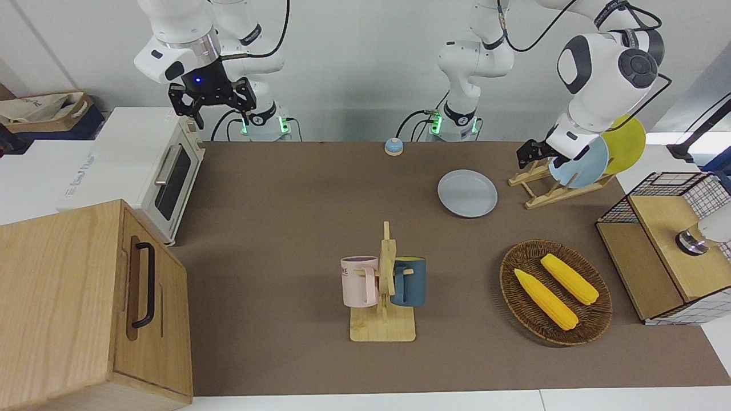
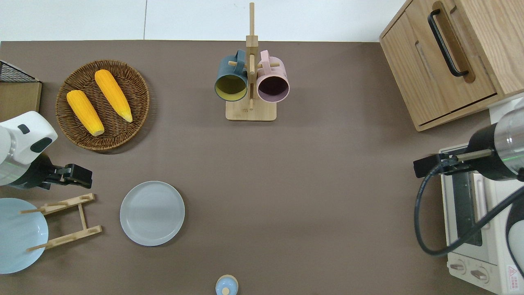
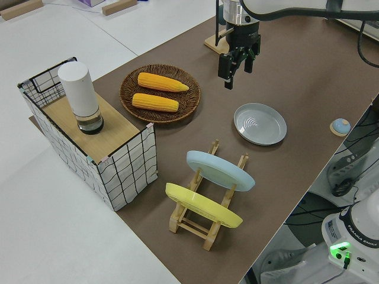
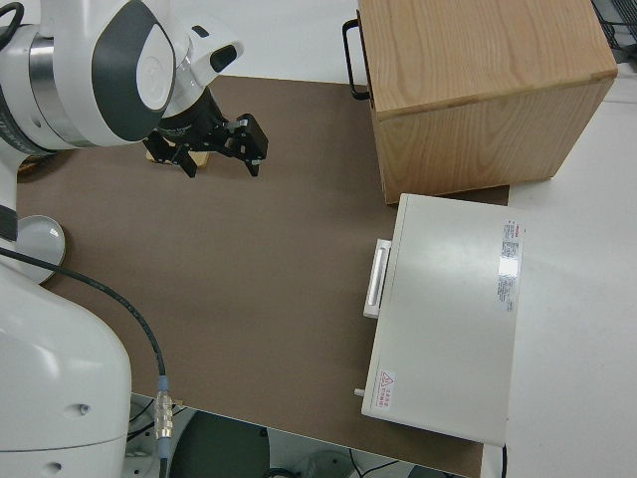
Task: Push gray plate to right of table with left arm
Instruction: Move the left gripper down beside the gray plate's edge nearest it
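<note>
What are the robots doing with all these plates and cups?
The left arm's claw hangs over the table, near the wooden rack that holds a sky-blue plate. It is not touching anything. The gray plate that it is meant to push lies flat beside that rack, apart from the claw. The right arm is parked. Two mugs hang on a stand, and a basket holds two corn cobs.

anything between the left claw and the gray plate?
Nothing: the overhead view shows only bare brown mat of the table between the left claw and the round pale gray plate. The wooden dish rack stands beside that stretch.
</note>
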### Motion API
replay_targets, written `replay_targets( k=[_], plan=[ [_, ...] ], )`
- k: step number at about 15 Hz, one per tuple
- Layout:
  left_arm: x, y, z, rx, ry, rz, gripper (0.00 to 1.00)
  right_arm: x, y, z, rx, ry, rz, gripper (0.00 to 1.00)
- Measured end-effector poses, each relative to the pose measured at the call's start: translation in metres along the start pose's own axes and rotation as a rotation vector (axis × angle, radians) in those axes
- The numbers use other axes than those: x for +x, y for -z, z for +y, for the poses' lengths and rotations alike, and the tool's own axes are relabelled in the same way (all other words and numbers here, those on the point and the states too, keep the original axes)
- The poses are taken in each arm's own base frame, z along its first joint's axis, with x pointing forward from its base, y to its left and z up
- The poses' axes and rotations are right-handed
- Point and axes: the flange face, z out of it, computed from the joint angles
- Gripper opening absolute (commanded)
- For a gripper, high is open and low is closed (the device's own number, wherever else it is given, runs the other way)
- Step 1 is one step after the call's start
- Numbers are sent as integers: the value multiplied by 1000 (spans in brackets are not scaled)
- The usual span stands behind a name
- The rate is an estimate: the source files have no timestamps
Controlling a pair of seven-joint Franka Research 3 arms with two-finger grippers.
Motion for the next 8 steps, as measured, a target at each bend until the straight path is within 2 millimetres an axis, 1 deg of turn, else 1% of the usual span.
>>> replay_targets(
  k=[2, 5, 8],
  plan=[
    [-4, -15, -6, -8, 7, 11, 993, 0, 0, 0, 0, 0, 0, 983],
    [-14, -43, -15, -24, 19, 13, 993, 0, 0, 0, 0, 0, 0, 983],
    [-21, -65, -15, -32, 19, 22, 991, 0, 0, 0, 0, 0, 0, 983]
  ],
)
